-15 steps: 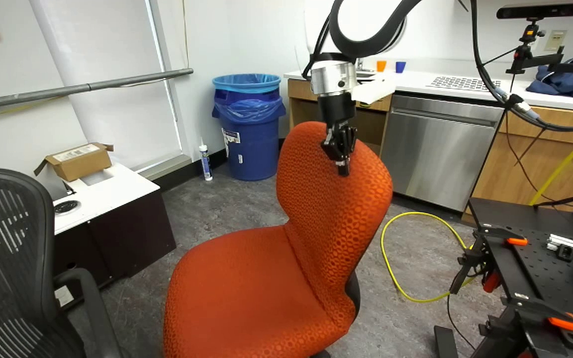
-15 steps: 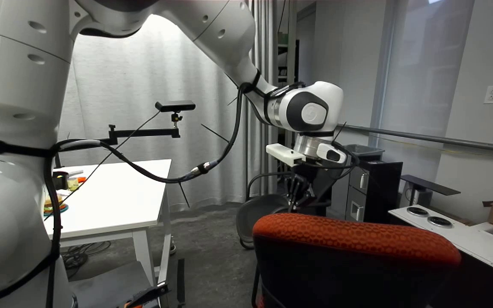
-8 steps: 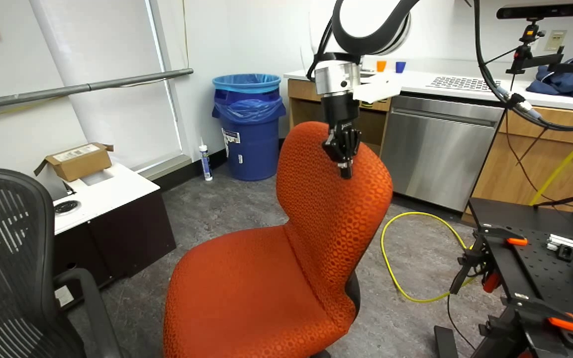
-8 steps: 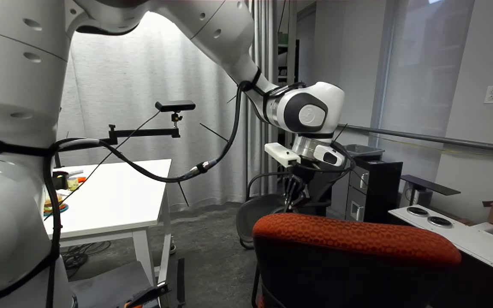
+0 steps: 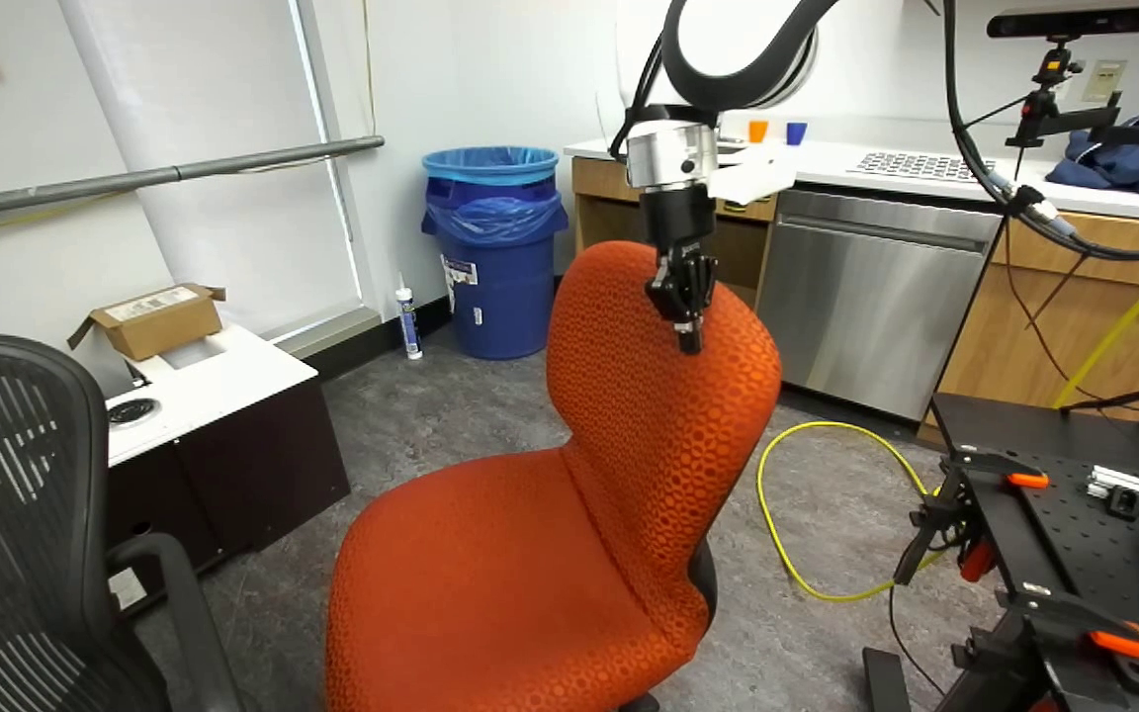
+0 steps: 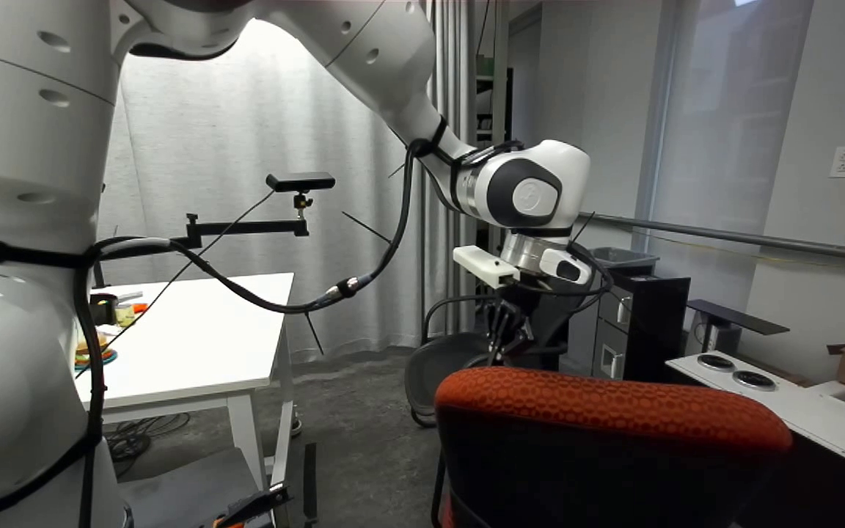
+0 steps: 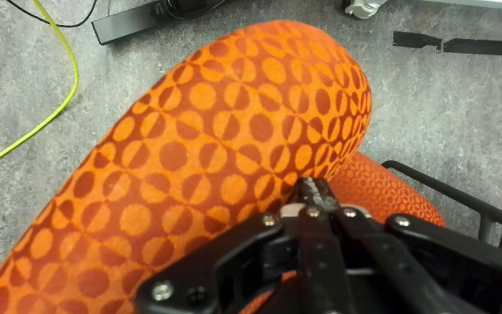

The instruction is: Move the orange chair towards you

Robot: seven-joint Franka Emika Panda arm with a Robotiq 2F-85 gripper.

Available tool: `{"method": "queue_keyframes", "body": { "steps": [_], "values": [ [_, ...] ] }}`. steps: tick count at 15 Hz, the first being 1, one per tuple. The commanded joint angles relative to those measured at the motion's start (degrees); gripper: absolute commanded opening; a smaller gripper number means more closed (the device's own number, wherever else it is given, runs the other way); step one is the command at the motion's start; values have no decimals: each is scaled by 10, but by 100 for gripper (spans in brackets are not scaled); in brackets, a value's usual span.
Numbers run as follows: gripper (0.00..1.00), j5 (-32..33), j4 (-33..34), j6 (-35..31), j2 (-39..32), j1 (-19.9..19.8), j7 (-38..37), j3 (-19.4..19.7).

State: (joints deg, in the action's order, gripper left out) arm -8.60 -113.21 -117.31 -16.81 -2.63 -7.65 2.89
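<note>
Looks like the bot's at the hook-and-pull step. The orange chair [image 5: 569,514] sits around the centre and lower middle of the frame, and the gripper [image 5: 690,339] hangs on the seat side of its backrest, fingers together with nothing visible between them. In the wrist view the tips are right at the fabric, but whether they're pressing on it, can't tell. Next move probably calls for a slow, level drag of that backrest toward the arm [image 6: 41,183], which fills the left of an exterior view, without slipping off the curved edge.

Head count: one orange chair, one gripper. Also one black mesh chair [image 5: 11,514] lower left (the dark chair [image 6: 437,374] mid-frame might be the same one), one blue bin [image 5: 500,277] upper middle, one cardboard box [image 5: 162,321] on the left, and two cups up top: one orange cup [image 5: 757,132], one blue cup [image 5: 796,133].
</note>
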Motion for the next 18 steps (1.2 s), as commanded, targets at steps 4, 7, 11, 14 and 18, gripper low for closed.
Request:
{"method": "queue_keyframes", "body": {
  "steps": [4, 7, 11, 14, 18],
  "values": [
    [0, 53, -22, 8, 22, 2, 1, 7],
    [0, 69, -23, 6, 23, 5, -21, 11],
    [0, 96, -21, 13, 22, 12, -77, 18],
    [0, 130, -21, 16, 22, 20, -137, 25],
    [0, 192, -13, 51, 21, 34, -204, 32]
  ]
}}
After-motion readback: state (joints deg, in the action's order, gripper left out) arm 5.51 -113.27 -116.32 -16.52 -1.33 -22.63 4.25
